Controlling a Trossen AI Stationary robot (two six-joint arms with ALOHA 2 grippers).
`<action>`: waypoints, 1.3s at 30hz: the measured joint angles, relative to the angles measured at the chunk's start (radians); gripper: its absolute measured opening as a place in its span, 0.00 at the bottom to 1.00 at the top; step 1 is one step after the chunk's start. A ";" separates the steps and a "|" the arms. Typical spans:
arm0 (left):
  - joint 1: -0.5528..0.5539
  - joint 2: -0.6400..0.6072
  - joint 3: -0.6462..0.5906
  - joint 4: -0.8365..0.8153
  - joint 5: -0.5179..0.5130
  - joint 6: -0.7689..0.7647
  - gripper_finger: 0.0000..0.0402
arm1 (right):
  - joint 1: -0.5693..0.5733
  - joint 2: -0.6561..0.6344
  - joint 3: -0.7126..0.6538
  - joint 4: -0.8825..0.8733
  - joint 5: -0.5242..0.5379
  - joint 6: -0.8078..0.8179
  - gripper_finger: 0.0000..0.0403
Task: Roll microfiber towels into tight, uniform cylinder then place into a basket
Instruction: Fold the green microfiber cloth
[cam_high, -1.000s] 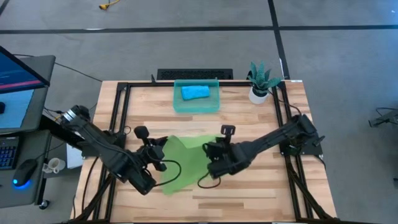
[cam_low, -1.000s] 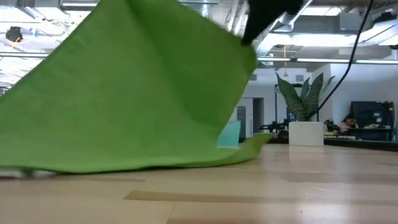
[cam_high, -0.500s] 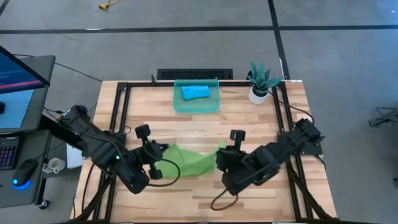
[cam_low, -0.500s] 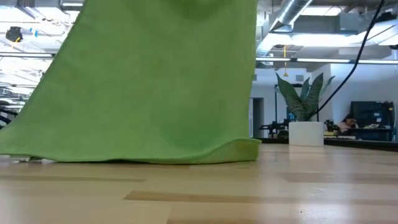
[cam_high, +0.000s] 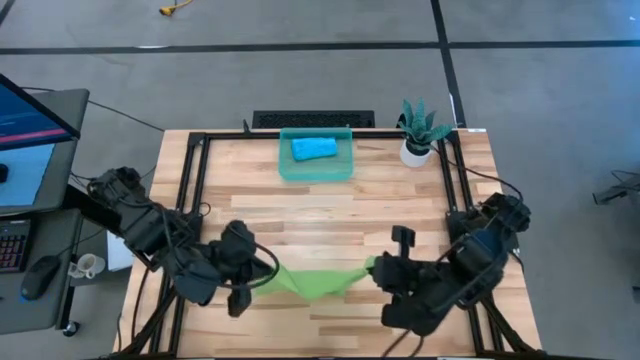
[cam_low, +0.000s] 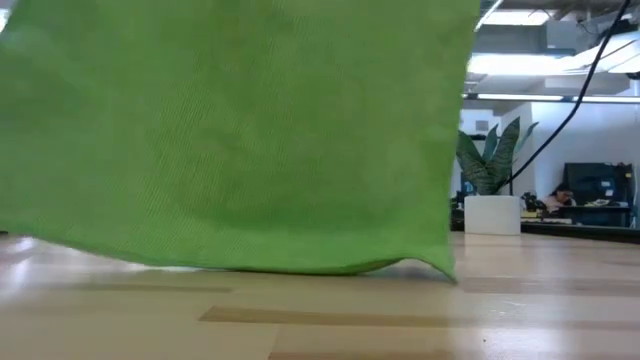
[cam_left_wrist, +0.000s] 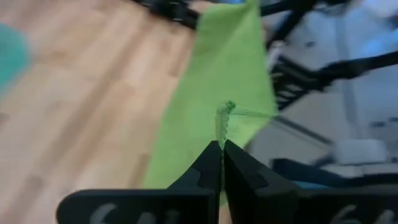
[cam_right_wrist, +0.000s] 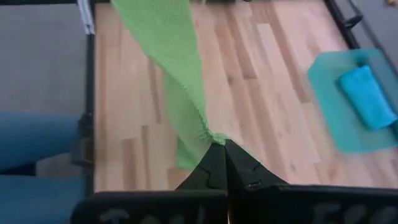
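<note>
Green towel (cam_high: 318, 283) hangs stretched between the left pincer (cam_high: 243, 293) and right pincer (cam_high: 385, 272), each pinching one corner. If either thin pinch slips, the cloth may drop crumpled onto the surface (cam_high: 330, 210), spoiling a tight roll.

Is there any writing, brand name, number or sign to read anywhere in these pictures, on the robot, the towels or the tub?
No legible text anywhere.
Left gripper: pale embossed marks on its body, too blurred to read.
Right gripper: the same kind of marks, unreadable.
Green towel, blue towel, basket, white plant pot: no label or print visible.
Monitor beside the table: screen content too small to read.
</note>
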 joint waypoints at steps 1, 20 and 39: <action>-0.002 0.000 -0.001 0.029 0.016 0.000 0.00 | 0.011 -0.001 0.000 0.001 -0.001 0.014 0.01; -0.080 0.032 -0.003 0.103 0.000 -0.077 0.00 | 0.116 -0.025 0.003 0.001 0.065 0.089 0.00; -0.059 0.033 -0.536 -0.179 -0.359 -0.260 0.00 | -0.122 -0.016 -0.541 0.015 0.093 0.194 0.00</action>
